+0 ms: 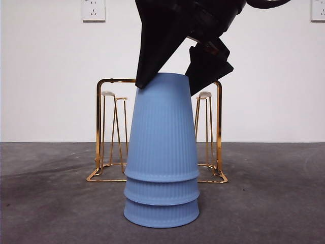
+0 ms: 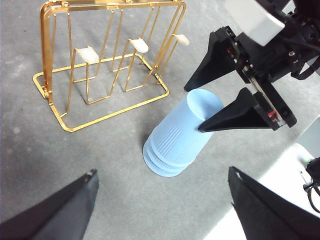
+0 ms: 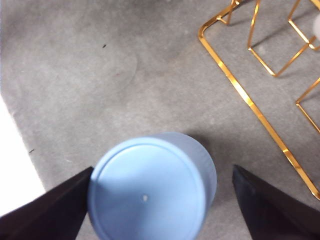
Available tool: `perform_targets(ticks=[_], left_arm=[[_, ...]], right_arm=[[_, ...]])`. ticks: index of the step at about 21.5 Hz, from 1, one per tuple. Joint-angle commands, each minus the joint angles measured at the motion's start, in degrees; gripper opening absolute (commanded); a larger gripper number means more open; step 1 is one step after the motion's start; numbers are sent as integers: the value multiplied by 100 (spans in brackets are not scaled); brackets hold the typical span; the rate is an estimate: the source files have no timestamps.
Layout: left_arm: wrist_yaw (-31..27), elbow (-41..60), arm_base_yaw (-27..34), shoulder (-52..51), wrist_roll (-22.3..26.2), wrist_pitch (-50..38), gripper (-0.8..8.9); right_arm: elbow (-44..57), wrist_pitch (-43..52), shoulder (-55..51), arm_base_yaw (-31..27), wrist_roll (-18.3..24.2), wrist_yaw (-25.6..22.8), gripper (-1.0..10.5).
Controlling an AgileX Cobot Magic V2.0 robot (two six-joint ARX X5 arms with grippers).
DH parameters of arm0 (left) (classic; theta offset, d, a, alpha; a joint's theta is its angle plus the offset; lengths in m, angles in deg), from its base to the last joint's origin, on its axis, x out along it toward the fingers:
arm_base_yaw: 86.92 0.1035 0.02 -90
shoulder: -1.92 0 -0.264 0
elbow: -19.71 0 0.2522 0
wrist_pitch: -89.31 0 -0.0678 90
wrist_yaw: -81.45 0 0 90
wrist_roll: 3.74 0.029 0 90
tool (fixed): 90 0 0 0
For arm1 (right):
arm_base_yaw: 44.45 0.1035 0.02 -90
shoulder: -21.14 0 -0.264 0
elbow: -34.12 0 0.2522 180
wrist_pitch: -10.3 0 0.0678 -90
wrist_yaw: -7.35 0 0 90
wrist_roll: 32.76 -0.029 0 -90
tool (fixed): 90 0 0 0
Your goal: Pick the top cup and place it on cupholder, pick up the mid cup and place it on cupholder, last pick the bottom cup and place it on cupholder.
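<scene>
Three blue ribbed cups stand nested upside down in one stack at the centre of the front view, on the grey bench (image 1: 45,203). The top cup (image 1: 162,127) covers most of the stack; only the rim bands of the mid cup (image 1: 161,192) and the bottom cup (image 1: 161,214) show below it. The bottom cup rests on the bench.

The cupholder (image 1: 99,132) stands behind the stack in the front view, its gold frame showing to the left and right of the cups, with white-tipped prongs on both sides. In the left wrist view it fills the upper left of the frame, just beside the stack but apart from it. No cup hangs on it.

The right end effector (image 1: 170,76) comes down from the top centre of the front view. Its jaws are open wide and straddle the closed upper end of the top cup, one on each side. In the left wrist view both tips lie right at the cup's wall near its top; whether they press on it cannot be told. In the right wrist view the cup's round end sits between the two jaws at the lower centre.

The left end effector (image 2: 162,200) hangs above the bench, well apart from the stack, jaws spread wide and holding nothing.
</scene>
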Motion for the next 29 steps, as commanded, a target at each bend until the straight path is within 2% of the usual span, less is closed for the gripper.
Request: perform_targets(ticks=[1, 3, 7, 18, 29], left_arm=[[28, -131, -17, 33, 33, -96, 409], [28, -131, -17, 33, 33, -114, 409], [28, -131, -17, 33, 33, -109, 409], [28, -131, -17, 33, 33, -107, 409], [28, -131, -17, 33, 35, -107, 409]], right_arm=[[-127, 52, 98, 129, 85, 7, 431], [-127, 22, 98, 157, 83, 7, 418], [-127, -9, 98, 164, 85, 7, 264], [-284, -175, -33, 166, 85, -2, 262], [-2017, -1742, -33, 175, 275, -92, 262]])
